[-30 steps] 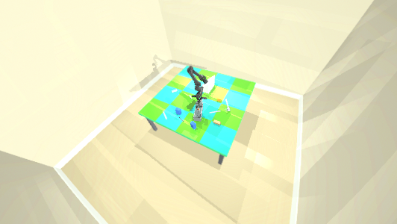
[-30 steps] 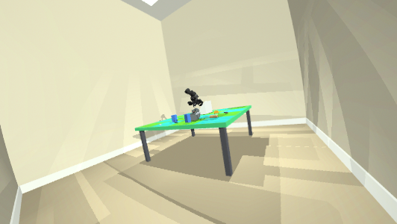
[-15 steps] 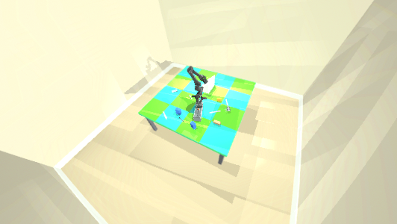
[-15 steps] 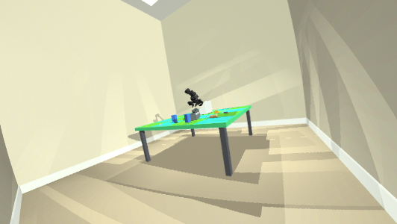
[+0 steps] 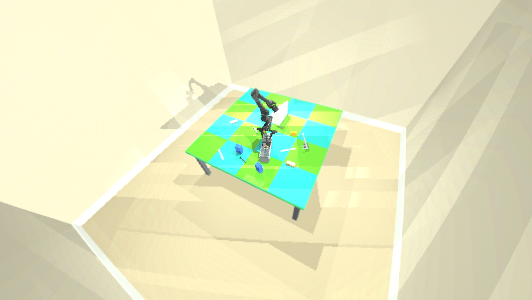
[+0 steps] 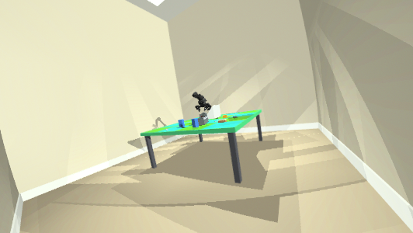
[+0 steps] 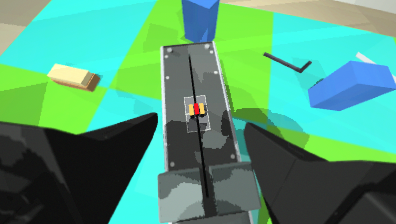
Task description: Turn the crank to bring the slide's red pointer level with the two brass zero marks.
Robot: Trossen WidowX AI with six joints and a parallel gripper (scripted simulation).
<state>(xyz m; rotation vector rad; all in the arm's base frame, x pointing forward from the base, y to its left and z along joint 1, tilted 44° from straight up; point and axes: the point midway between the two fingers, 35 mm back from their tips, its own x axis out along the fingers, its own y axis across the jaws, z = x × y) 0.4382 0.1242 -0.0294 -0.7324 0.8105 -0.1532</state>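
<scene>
The machine (image 7: 175, 95) (image 5: 265, 150) (image 6: 203, 119) is a long grey base with a dark slot down its middle, lying on the checkered table (image 5: 300, 190) (image 6: 233, 124). In the wrist view its small slide carries the red pointer (image 7: 197, 109), which sits between the two brass marks (image 7: 191, 109) and looks level with them. A grey end block (image 7: 207, 192) is nearest the camera; the crank handle is hidden from me. My gripper (image 7: 201, 123) (image 5: 267, 134) (image 6: 203, 111) is open, with one dark finger on each side of the base, above its near end, and nothing is between the fingers.
A blue block (image 7: 200, 19) stands at the machine's far end and another blue block (image 7: 350, 85) lies to the right. A tan block (image 7: 73, 76) lies to the left and a black L-shaped key (image 7: 287, 62) to the far right. A white box (image 5: 281, 114) stands behind the arm.
</scene>
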